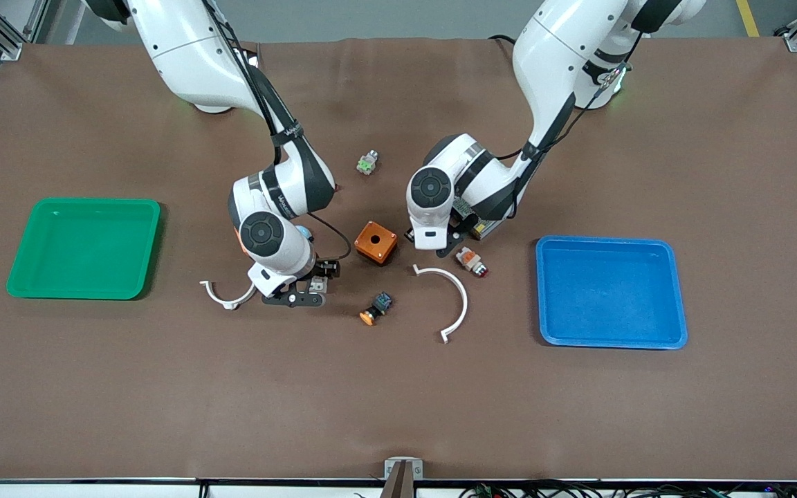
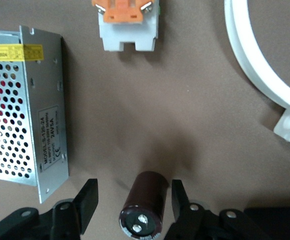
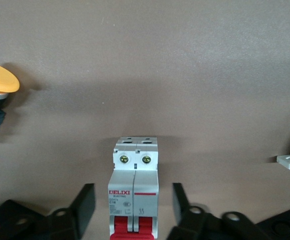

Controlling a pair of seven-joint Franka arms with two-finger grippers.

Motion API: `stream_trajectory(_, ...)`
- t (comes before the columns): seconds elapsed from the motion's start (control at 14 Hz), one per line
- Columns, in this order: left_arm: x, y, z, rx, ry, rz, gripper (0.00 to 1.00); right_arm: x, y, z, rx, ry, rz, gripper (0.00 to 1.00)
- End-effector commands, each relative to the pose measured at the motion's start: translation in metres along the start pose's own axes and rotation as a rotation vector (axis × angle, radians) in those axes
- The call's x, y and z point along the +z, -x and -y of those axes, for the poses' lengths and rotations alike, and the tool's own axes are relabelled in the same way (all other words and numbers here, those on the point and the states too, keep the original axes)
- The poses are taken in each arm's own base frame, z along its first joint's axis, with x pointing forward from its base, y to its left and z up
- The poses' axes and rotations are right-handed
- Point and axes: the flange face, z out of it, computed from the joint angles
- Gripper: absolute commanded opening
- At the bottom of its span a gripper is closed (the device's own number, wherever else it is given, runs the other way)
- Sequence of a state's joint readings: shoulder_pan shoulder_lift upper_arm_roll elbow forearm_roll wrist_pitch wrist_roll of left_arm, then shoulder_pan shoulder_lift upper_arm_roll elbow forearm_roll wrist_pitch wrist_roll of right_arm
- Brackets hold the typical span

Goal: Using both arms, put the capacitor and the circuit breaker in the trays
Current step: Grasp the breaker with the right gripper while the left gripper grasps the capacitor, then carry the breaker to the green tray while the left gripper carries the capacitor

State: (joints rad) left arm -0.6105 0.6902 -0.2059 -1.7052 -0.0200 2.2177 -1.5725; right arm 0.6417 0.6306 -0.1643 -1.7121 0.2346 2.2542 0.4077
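Observation:
The capacitor (image 2: 144,210), a dark cylinder with a silvery top, lies on the brown mat between the open fingers of my left gripper (image 2: 134,192), untouched. In the front view the left gripper (image 1: 440,243) hangs low beside the orange box and hides the capacitor. The circuit breaker (image 3: 134,195), a white block with red levers, lies between the open fingers of my right gripper (image 3: 132,197), with gaps on both sides. In the front view the right gripper (image 1: 298,294) is low over the mat, with the breaker (image 1: 318,283) partly showing under it.
A green tray (image 1: 84,249) lies toward the right arm's end, a blue tray (image 1: 609,290) toward the left arm's. Between the grippers are an orange box (image 1: 376,242) and an orange-capped button (image 1: 376,308); near the left gripper are a white arc (image 1: 450,297), a white-and-orange part (image 1: 471,261) and a metal power supply (image 2: 25,105).

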Motion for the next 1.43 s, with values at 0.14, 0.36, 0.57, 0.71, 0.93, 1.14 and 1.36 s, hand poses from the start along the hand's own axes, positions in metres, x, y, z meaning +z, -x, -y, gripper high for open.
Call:
stream_trajectory(0.14, 0.002, 0.004, -0.004, -0.022, 0.046, 0.018, 0.61, -0.002, -0.003, -0.004, 0.022, -0.017, 0.009, 0.26)
stream_trajectory(0.36, 0.002, 0.004, -0.004, -0.022, 0.047, 0.018, 0.36, -0.019, 0.000, -0.003, 0.020, -0.017, 0.030, 0.22)
stream_trajectory(0.57, -0.001, 0.004, -0.002, -0.041, 0.043, 0.021, 0.00, -0.083, -0.001, -0.031, 0.043, 0.001, 0.112, 0.23)
stream_trajectory(0.71, -0.030, -0.006, 0.002, -0.056, 0.037, 0.016, 0.00, -0.130, -0.005, -0.072, 0.095, 0.021, 0.172, 0.24)
stream_trajectory(0.93, -0.098, -0.061, 0.014, -0.111, 0.077, 0.001, 0.00, -0.183, -0.005, -0.152, 0.150, 0.079, 0.213, 0.24)
stream_trajectory(1.14, -0.160, -0.131, 0.035, -0.161, 0.130, -0.061, 0.00, -0.202, -0.011, -0.234, 0.166, 0.108, 0.235, 0.24)
stream_trajectory(1.36, -0.185, -0.208, 0.066, -0.138, 0.125, -0.066, 0.00, -0.200, -0.018, -0.335, 0.075, 0.065, 0.250, 0.24)
